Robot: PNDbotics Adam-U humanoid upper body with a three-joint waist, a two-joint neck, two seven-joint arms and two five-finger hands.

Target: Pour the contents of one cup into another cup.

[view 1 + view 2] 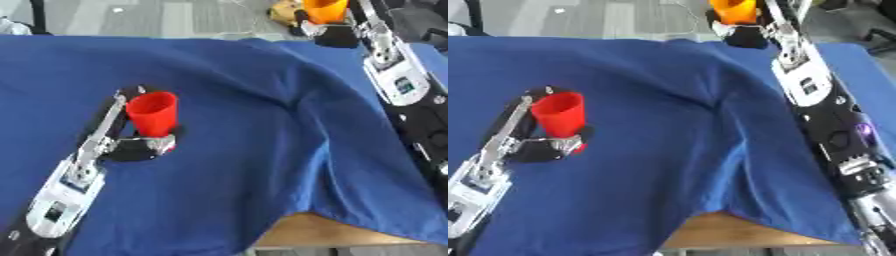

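Two cups in view: a red cup (pixel 153 113) is held upright, mouth up, above the blue cloth (pixel 262 150) at the left-centre of the table, and an orange cup (pixel 734 10) sits at the far top edge, right of centre, also mouth up. Left hand (pixel 140 142) is wrapped round the red cup's lower part, thumb at the base on the near side, fingers curled behind it; its forearm runs down to the lower-left corner. Right hand (pixel 741 32) is closed round the orange cup w/ dark fingers below and beside it; cup's contents can't be seen. Right arm runs down the right side of the views. Cups are well apart. Cloth is wrinkled, w/ a bare wooden table corner (pixel 332 232) showing at the near edge.
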